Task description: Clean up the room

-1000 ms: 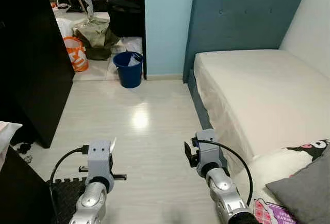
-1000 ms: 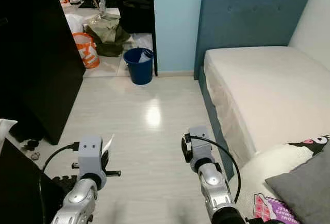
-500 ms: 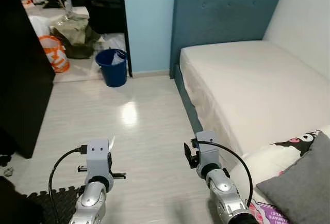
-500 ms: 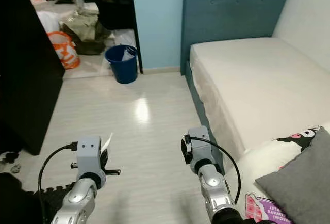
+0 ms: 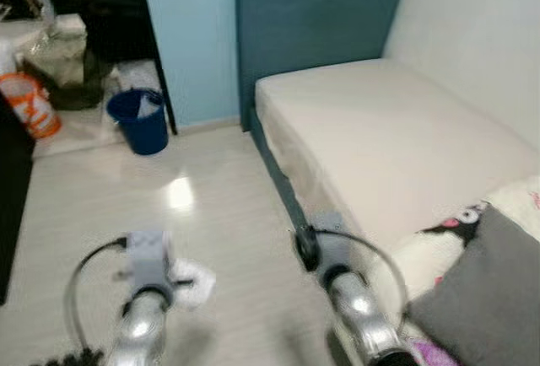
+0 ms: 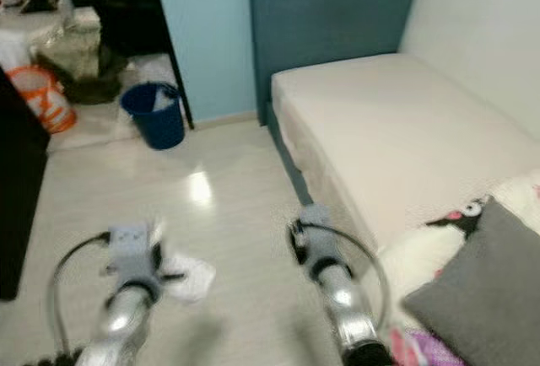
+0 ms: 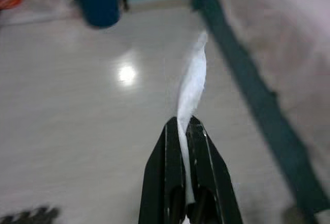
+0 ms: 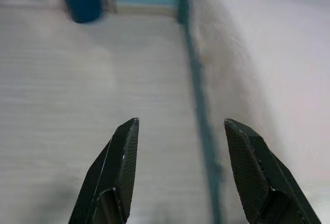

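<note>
Blurred head views, robot likely mid-turn. Nearest, at 7 o'clock: left gripper [image 7: 186,131] with fingers pressed together, pinching a white tissue [image 7: 192,87] that trails limp ahead of it; it flaps beside the wrist in the head views. At 5 o'clock, right gripper [image 8: 180,167] spread wide, holding nothing, above bare floor [image 5: 211,239] beside the bed [image 5: 380,138]. Grey pillow [image 5: 485,298] at 4 o'clock. Far, at 11 o'clock: blue bin [image 5: 141,119] by the doorway, something pale inside, unclear what. Judgement: carry the tissue to that bin; keep the pinch firm, get directly above the rim before letting go, since light paper drifts.
</note>
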Motion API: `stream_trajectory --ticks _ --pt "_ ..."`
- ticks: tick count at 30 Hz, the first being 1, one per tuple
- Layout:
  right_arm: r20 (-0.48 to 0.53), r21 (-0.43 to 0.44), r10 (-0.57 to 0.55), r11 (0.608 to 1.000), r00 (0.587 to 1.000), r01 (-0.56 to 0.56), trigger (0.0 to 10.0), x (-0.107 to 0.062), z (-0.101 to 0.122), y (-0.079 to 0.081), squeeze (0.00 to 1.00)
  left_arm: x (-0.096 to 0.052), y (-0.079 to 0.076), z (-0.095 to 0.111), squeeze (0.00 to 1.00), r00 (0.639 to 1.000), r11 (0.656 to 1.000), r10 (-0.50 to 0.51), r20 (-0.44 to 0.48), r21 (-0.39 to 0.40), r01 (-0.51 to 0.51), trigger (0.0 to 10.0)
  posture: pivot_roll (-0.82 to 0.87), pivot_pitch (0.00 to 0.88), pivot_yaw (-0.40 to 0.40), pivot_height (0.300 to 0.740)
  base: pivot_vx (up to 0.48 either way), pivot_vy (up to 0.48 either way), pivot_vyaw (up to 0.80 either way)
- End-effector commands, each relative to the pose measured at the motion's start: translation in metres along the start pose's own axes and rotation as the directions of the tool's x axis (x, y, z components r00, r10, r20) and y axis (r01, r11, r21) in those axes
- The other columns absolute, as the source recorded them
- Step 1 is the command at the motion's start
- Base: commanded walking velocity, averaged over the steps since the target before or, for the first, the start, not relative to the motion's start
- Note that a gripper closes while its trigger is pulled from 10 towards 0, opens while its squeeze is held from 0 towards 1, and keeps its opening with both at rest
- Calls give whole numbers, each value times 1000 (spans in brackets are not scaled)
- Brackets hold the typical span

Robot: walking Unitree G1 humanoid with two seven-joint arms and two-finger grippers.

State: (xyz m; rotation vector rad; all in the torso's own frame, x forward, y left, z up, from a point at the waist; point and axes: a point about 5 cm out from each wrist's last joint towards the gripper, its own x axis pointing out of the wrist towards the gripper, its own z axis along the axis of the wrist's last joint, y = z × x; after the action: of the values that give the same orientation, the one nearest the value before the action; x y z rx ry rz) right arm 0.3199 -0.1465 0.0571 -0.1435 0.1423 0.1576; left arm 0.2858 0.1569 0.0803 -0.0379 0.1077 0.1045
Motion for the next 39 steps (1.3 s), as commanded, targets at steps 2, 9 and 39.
stream_trajectory --ticks 2,9,39 --pt "21 18 30 999 999 -31 10000 4 6 12 0 -4 14 -9 0 998 999 44 -34 11 -44 10000 64 141 -27 740 322 0 0" --pt "19 19 28 999 999 -29 10000 4 6 12 0 -4 14 -9 0 998 999 52 -30 11 -51 10000 66 143 -28 740 324 0 0" --pt "24 -33 67 997 997 -66 10000 11 12 17 0 2 21 -5 0 996 996 89 -10 19 -88 10000 68 120 -49 740 324 0 144"
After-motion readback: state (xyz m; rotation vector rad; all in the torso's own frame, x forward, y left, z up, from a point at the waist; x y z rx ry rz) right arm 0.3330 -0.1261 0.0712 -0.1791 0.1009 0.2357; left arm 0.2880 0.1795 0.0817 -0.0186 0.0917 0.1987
